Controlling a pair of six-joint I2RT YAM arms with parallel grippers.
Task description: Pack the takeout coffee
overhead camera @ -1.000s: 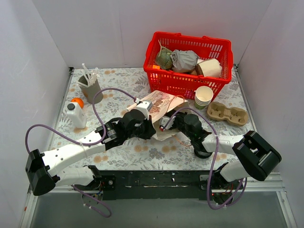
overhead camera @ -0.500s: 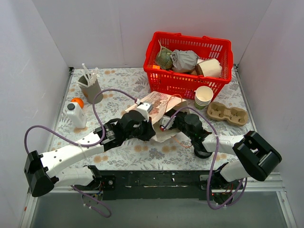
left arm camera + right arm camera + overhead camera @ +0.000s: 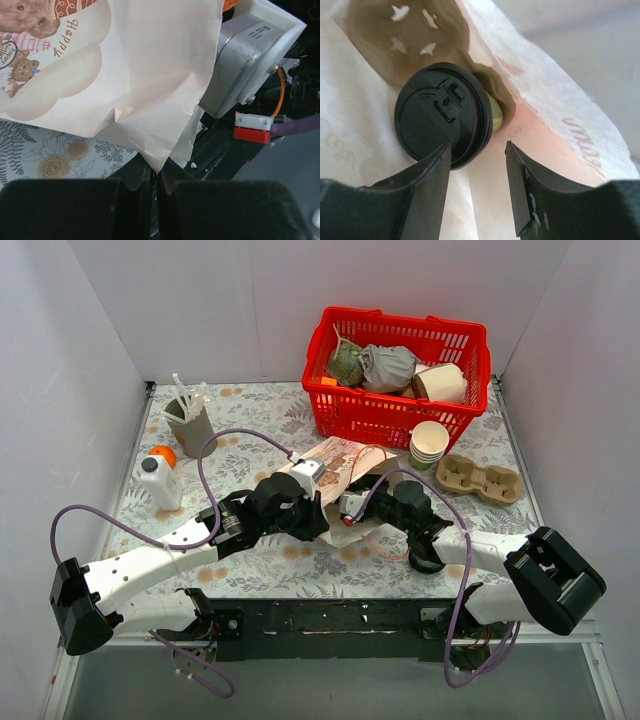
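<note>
The takeout coffee (image 3: 440, 117) lies on its side inside a teddy-bear printed paper bag (image 3: 335, 455), its black dome lid facing the right wrist camera and a sliver of green side (image 3: 495, 112) showing. My right gripper (image 3: 477, 150) is inside the bag mouth, open. Its left finger overlaps the lid's lower rim and its right finger stands apart from the cup. In the top view the cup is hidden by the bag. My left gripper (image 3: 155, 175) is shut on the bag's (image 3: 125, 75) edge, next to the right gripper (image 3: 355, 505).
A red basket (image 3: 400, 415) with wrapped items stands at the back. A stack of cream cups (image 3: 428, 445) and a cardboard cup carrier (image 3: 480, 480) sit to the right of the bag. A cup of stirrers (image 3: 190, 420), a white bottle (image 3: 160, 483) and an orange (image 3: 162, 453) are at the left.
My right gripper has opened by the coffee, which rests in the bag. The right arm has shifted slightly. The left gripper still holds the bag's edge.
</note>
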